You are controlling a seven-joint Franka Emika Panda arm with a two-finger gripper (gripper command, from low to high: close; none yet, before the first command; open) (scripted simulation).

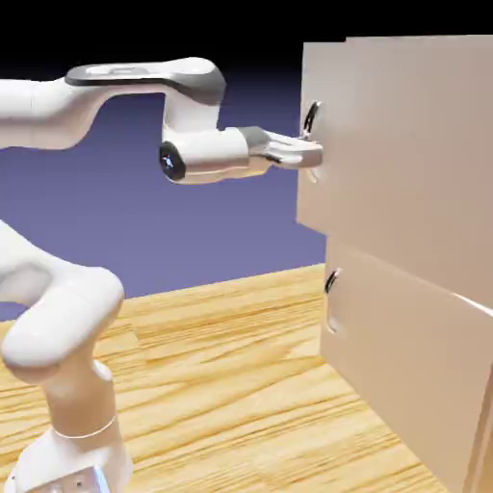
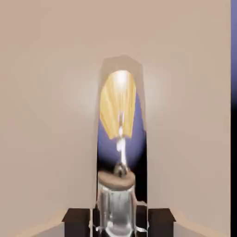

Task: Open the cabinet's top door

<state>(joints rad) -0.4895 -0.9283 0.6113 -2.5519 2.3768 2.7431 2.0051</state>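
White casing meets you first at the exterior view's left, where the arm rises from its base, which has a small lit panel too small to read. Moving right, you have the upper links above the wood-grained table, with backdrop showing between them and the tabletop; on the wrist, a black round cap carries a tiny pale mark, but you can't make out any lettering. Next comes your gripper, level and pointed at the cabinet, its fingers closed on the curved silver handle of the top door. The hand view agrees: you see the shiny metal between the two dark fingertips. That handle sits near the door's left edge in the exterior view, and you have open room left of that edge, above and below the wrist. The door itself spreads right, standing slightly open, above the lower door, whose own small handle is well apart from your fingers.
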